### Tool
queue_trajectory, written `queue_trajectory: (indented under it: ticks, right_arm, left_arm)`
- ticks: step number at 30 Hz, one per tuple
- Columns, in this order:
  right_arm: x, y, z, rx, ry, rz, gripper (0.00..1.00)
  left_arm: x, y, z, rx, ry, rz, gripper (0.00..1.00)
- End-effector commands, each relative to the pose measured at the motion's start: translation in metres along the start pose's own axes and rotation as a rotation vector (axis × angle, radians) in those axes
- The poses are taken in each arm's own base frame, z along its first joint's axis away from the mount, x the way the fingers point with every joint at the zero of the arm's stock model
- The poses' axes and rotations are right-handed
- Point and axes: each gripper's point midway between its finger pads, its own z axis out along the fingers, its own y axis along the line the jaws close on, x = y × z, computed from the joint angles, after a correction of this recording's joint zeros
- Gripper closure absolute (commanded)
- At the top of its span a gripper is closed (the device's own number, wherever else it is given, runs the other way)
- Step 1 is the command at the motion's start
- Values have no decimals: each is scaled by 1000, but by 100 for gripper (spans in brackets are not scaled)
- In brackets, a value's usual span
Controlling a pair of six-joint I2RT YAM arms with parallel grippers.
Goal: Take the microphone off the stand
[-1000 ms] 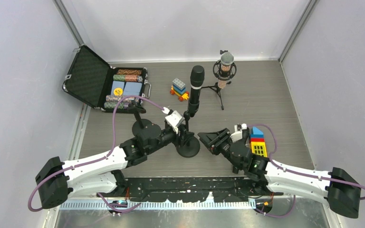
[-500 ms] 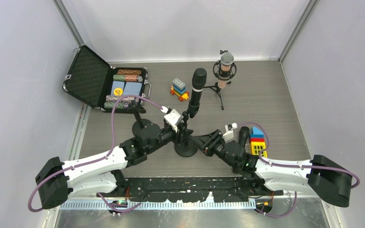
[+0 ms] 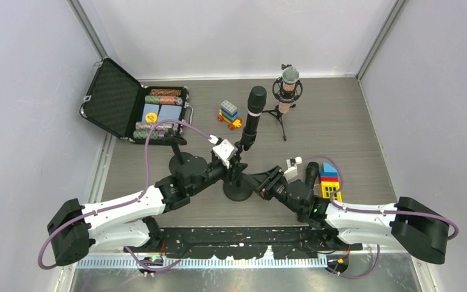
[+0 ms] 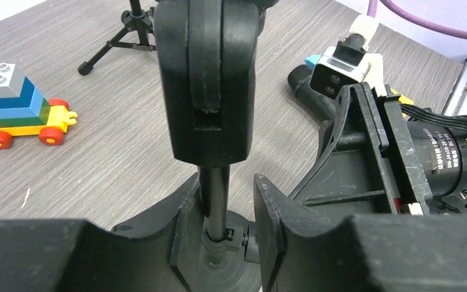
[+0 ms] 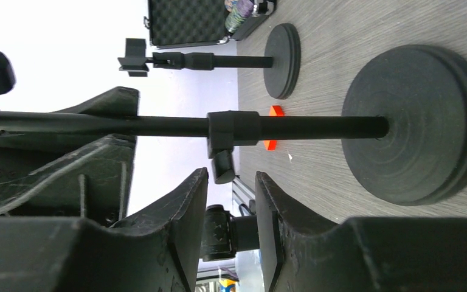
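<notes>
Pale walls [image 3: 231, 30] close in a grey, wood-grained tabletop [image 3: 346, 121]. Near its middle the mic [image 3: 252, 115] sits in the clip [image 4: 207, 79] at the head of the stand [image 3: 238, 192], tilted, with its head leaning toward the far edge. The stand's round base [image 5: 413, 121] rests flat on the tabletop between the two arms.

The left pincer [image 4: 225, 182] reaches in from the left and straddles the stand's thin pole [image 4: 214, 201] below the clip. Its jaws are narrow. One finger lies against the pole or nearly so, and a slim gap shows between the pole and the other finger, so it has no grip on it. The right pincer [image 5: 231, 175] comes in low from the right, just beside the base. Its jaws also stand narrowly apart with nothing held, the tips just short of the pole and next to the collar [image 5: 234, 131] on it. In the top view the two pincers nearly meet at the pole; whether they touch each other I cannot tell.

By the left wall an open black case [image 3: 112, 97] holds stacked chips [image 3: 163, 96]. A toy train [image 3: 230, 114] of coloured bricks stands just left of the mic, and a tripod mic [image 3: 287, 91] stands to its right, near the far edge. A second stand [image 3: 185, 163] sits by the left arm, and coloured blocks [image 3: 330, 181] lie by the right arm.
</notes>
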Motion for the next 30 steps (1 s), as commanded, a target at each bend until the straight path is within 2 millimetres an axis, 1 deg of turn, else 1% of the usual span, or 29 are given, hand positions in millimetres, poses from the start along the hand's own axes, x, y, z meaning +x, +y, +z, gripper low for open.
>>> queue_trajectory:
  ticks: [1, 4, 10, 14, 16, 19, 22, 23, 24, 26, 27, 28, 30]
  right_arm:
    - [4, 20, 6, -58, 12, -1, 60]
    - [7, 22, 10, -61, 18, -12, 61]
    - [3, 25, 15, -82, -8, -11, 65]
    - [3, 26, 18, -78, -13, -23, 67]
    - [3, 24, 19, -72, -13, -24, 67]
    - [4, 24, 20, -74, -6, -18, 68]
    - [9, 25, 23, -81, 13, -20, 69]
    - [10, 28, 23, -93, 16, -18, 71]
    - [10, 25, 25, -87, 17, -20, 72]
    - [10, 25, 26, -92, 15, -20, 84]
    - [11, 23, 26, -90, 16, -31, 86]
    - [10, 22, 26, -87, 10, -41, 93]
    - [11, 20, 26, -77, 16, -101, 99]
  left_arm:
    - [-42, -6, 6, 22, -119, 32, 65]
    - [-41, -5, 5, 19, -126, 34, 69]
    - [-35, -2, 4, 8, -121, 44, 82]
    - [-36, -1, 5, 5, -127, 49, 85]
    - [-35, -1, 6, 6, -125, 51, 88]
    - [-31, -2, 6, 8, -114, 45, 95]
    - [-26, -3, 7, 11, -110, 26, 98]
    - [-24, -3, 7, 9, -102, 25, 99]
    - [-22, -2, 8, 7, -92, 25, 100]
    - [-18, -2, 8, 5, -75, 23, 100]
    - [-16, -3, 8, 12, -68, 19, 100]
    - [-15, -3, 8, 14, -65, 15, 100]
    - [-12, -4, 7, 16, -60, 6, 100]
